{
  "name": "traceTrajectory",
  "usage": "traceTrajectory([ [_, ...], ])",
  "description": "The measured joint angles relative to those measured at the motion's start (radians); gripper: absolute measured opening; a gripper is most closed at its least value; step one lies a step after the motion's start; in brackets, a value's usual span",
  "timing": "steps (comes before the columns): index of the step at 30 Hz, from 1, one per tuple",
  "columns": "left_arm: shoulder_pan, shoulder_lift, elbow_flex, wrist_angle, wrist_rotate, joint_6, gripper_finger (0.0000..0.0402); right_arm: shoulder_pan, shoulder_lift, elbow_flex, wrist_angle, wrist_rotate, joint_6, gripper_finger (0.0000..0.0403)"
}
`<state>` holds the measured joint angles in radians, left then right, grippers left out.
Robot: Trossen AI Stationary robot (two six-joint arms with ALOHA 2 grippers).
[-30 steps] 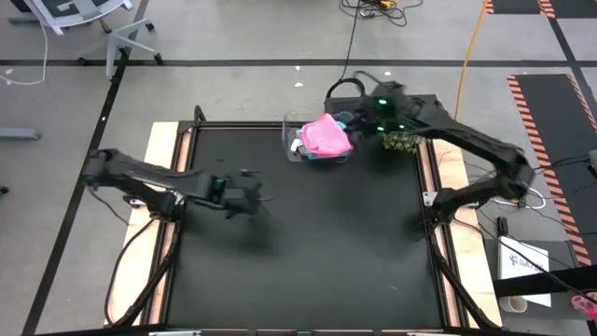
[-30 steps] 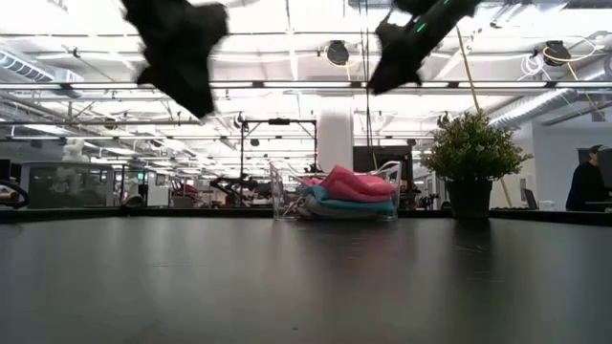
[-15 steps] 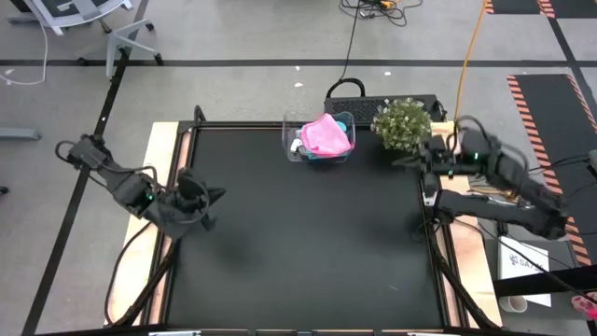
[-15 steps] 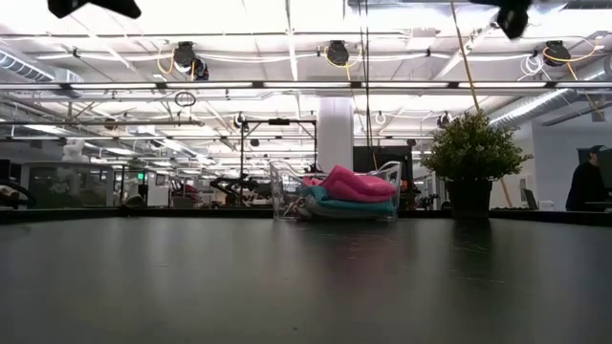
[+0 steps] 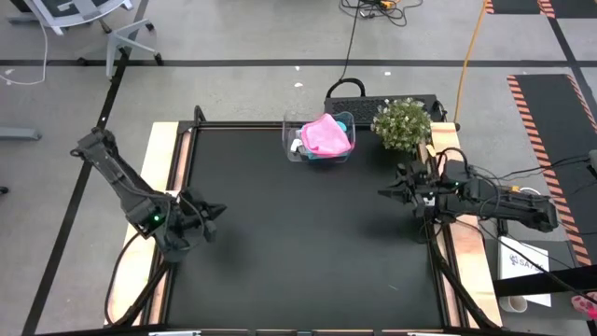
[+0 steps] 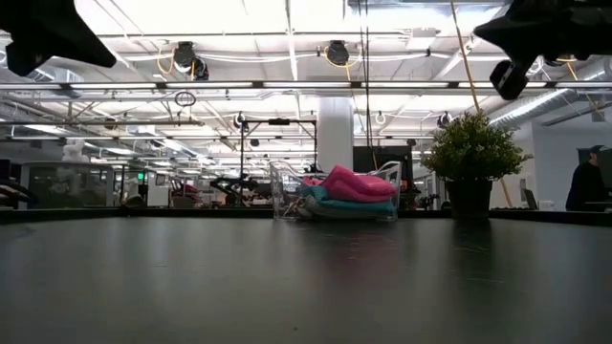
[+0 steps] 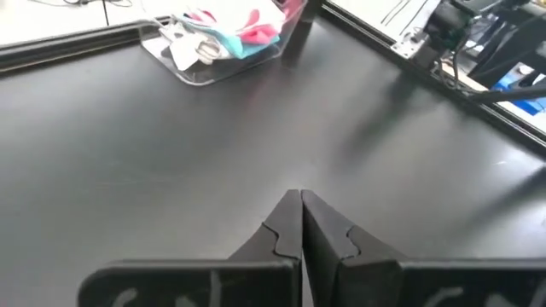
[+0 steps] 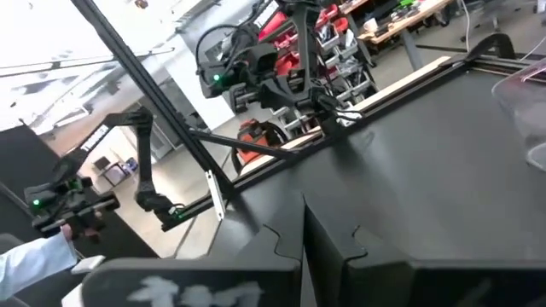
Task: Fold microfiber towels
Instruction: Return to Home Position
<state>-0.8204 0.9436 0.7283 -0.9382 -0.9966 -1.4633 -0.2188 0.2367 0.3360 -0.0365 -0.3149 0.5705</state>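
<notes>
Both arms have pulled back from the middle of the table [image 5: 308,243] since a second ago. The right one, which was then up over the bin, now lies low along the right edge, and the left one has tucked in at the left edge.

The left claw [image 5: 211,212] hangs just inside the left edge with its fingers pressed together and nothing in them. The right claw [image 5: 384,193] is opposite it, also closed and empty, pointing in across the table.

At the far edge the clear plastic bin [image 6: 282,186] holds all three towels. The light grey-white towel [image 5: 297,146] is at one end, the teal towel [image 6: 349,204] lies low, and the pink towel [image 5: 326,135] is heaped on top, bulging above the rim.

To my eye that heap is the weak spot. The pink cloth is soft and only loosely folded, so it could relax, open out and spill over the wall.

The other worry is the potted plant [image 5: 403,123] at the far right corner. It stands near the right arm, and a careless swing while the arm settles could knock it over.
</notes>
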Motion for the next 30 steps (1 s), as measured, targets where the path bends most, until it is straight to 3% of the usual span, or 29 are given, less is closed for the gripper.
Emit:
traceTrajectory([
  [5,0.049,-0.092,-0.007,0.024,-0.001,0.118,0.0002,0.001,-0.001,-0.017,0.038,0.025,0.017,0.0000],
  [11,0.220,-0.231,-0.007,0.134,0.019,0.481,0.0001,-0.004,0.000,-0.017,0.069,0.064,0.000,0.0000],
  [16,0.386,-0.322,-0.019,0.226,0.164,0.751,0.0001,-0.004,0.008,-0.017,0.077,0.110,-0.079,0.0000],
  [22,0.543,-0.474,-0.191,0.610,0.389,1.074,0.0001,-0.004,0.008,-0.017,0.118,0.072,-0.094,0.0000],
  [26,0.646,-0.569,-0.343,0.806,0.521,1.111,0.0001,0.003,0.007,-0.019,0.172,0.038,-0.081,0.0000],
  [30,0.735,-0.602,-0.454,0.940,0.629,1.086,0.0001,0.041,0.016,-0.121,0.336,0.065,-0.036,0.0000],
])
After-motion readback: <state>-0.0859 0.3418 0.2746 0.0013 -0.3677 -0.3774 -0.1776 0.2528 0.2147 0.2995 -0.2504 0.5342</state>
